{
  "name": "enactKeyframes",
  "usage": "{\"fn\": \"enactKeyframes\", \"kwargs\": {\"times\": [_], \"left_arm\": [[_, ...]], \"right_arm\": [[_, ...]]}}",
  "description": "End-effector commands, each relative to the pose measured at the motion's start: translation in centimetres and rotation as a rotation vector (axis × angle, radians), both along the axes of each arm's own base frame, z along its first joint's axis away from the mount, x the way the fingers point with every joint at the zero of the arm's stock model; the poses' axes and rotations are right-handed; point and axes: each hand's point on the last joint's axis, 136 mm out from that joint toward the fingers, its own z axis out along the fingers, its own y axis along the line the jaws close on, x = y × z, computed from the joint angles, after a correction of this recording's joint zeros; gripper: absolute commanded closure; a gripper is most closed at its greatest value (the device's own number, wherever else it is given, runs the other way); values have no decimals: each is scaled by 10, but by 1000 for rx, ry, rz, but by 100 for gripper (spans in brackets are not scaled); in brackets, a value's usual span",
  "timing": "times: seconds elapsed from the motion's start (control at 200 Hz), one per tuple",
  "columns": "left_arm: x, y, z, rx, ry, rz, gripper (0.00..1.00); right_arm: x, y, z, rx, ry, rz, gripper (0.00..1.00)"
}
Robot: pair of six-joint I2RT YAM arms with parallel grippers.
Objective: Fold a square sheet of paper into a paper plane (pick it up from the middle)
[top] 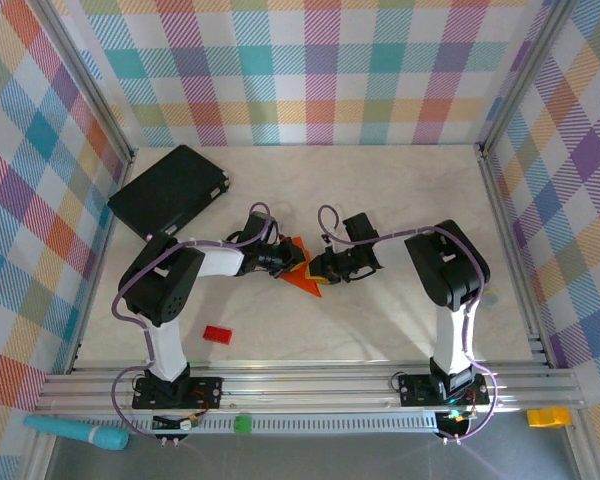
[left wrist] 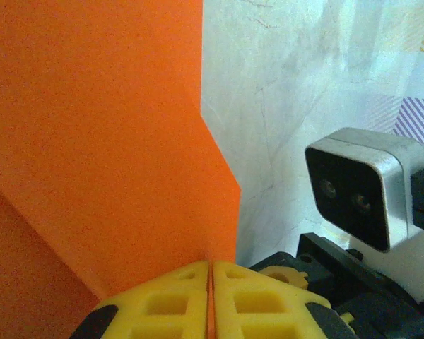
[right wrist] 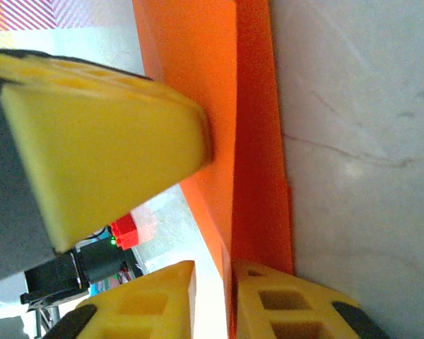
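Step in hand, as I'm reading it: mid-fold. The orange sheet (top: pixel 302 275) is lying at table centre between the two arms, already showing angled creases and a doubled layer, not yet a finished dart. I cannot tell whether it is lifted off the table.

Left gripper (left wrist: pixel 209 267) is sitting at the sheet's 9 o'clock, clenched on its edge, yellow pads meeting with the paper between them. Right gripper (right wrist: pixel 213 275) is sitting at 3 o'clock. Its jaws are standing slightly parted around a folded edge with a gap showing on one side, so it is looking released, not pinching.

Next move is probably calling for the right gripper to re-pinch the free flap and run the crease while the left is anchoring. The paper is thin, so edge alignment and a light pull matter.

Black flat case (top: pixel 170 190) at 10 o'clock and red block (top: pixel 217 334) at 7 o'clock are lying well apart from the work.
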Motion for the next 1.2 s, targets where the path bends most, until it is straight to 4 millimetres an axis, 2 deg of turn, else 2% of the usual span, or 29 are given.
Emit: {"fn": "enactKeyframes", "kwargs": {"times": [0.0,0.245,0.54,0.9,1.2], "left_arm": [[8,1,4,-3,2,12,91],[8,1,5,2,5,7,91],[7,2,2,10,12,9,91],[6,4,1,19,17,14,91],[5,5,0,25,21,17,91]], "right_arm": [[-10,-13,1,-69,-6,16,77],[-17,-26,3,-147,-85,59,74],[-10,-21,26,-176,-211,69,68],[-11,-11,9,-259,-200,117,67],[-14,-13,-3,-280,-167,125,68]]}}
